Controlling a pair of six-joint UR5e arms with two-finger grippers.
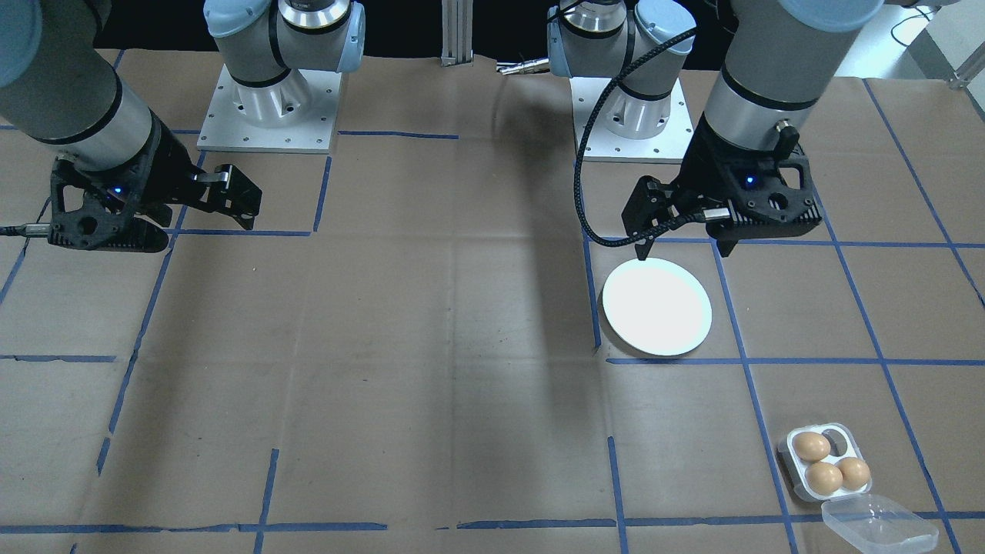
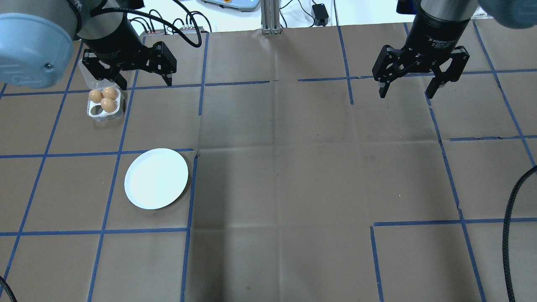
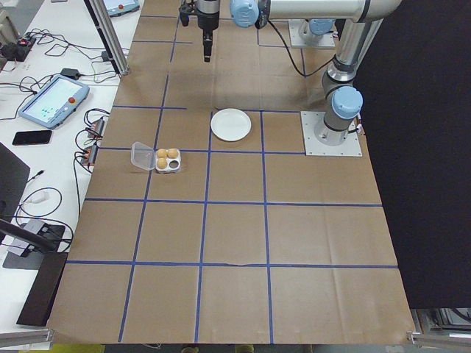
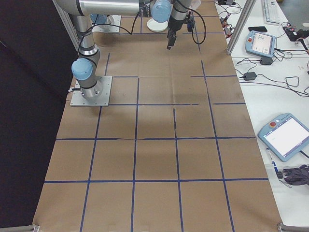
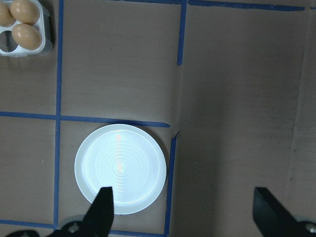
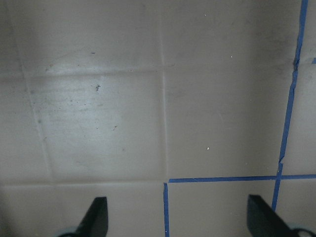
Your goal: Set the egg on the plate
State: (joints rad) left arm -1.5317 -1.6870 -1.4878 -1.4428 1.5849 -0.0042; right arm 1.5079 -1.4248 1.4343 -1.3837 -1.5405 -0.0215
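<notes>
Nearest to me in the front-facing view, the egg tray (image 1: 825,462) sits by the table's edge on my left arm's side, its clear lid (image 1: 878,527) open and partly cut off by the frame. I count three eggs (image 1: 824,478) in it; the fourth hole is bare. In the overhead view the left arm covers the lid, and I cannot make out how the lid joins the tray.

Further in, the plate (image 2: 156,178) lies flat on the brown paper, bare, well apart from the tray, inside its own square of blue tape (image 2: 121,138).

Left gripper (image 2: 128,73): fingers spread wide, nothing between them, touching nothing. It hangs above the table. The wrist view shows one fingertip (image 5: 101,207) overlapping the plate's near rim in the picture, but the other views show it in the air; exact height I cannot tell.

Right gripper (image 2: 420,82): fingers likewise wide apart, holding nothing, over bare paper on the far side of the table from the plate. Its wrist view shows only paper, tape lines and the two fingertips (image 6: 96,215), cut off at the bottom edge.
</notes>
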